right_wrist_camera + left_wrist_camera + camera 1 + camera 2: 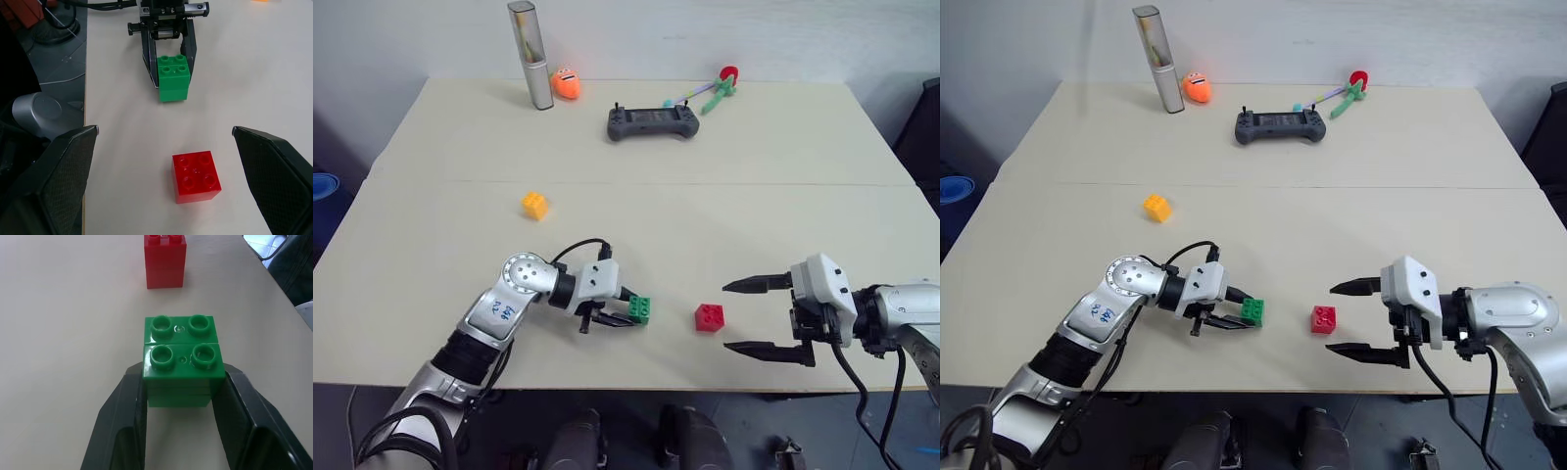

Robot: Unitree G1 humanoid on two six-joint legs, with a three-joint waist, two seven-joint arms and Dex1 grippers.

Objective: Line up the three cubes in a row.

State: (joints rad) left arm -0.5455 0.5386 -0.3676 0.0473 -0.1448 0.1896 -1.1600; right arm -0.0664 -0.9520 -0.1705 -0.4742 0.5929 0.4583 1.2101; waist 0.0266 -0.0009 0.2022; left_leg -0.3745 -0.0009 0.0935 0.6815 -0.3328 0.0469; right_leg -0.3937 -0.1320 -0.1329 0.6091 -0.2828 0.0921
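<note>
my left tool (625, 318) is clenched on the green cube (640, 309), one finger (124, 421) pressed against each side, studs facing up. the cube sits low at the surface (705, 215), near the front edge; whether it rests on it or hangs just above i cannot tell. the red cube (710, 317) stands on the surface just beside the green one, toward my right, apart from it, studs up. my right tool (756, 315) is released, its fingers spread wide and pointing toward the red cube, which lies near their tips without contact; in the right wrist view the red cube (195, 176) shows between the two fingers and beyond it the green cube (173, 78) in the left tool's grip. the yellow-orange cube (534, 205) rests alone farther back on the surface, well apart from the other two, toward my left. at the far edge stand a grey controller (653, 122), a round orange toy (566, 83), an upright silver tube (530, 55) and a green and red toy (720, 88).
</note>
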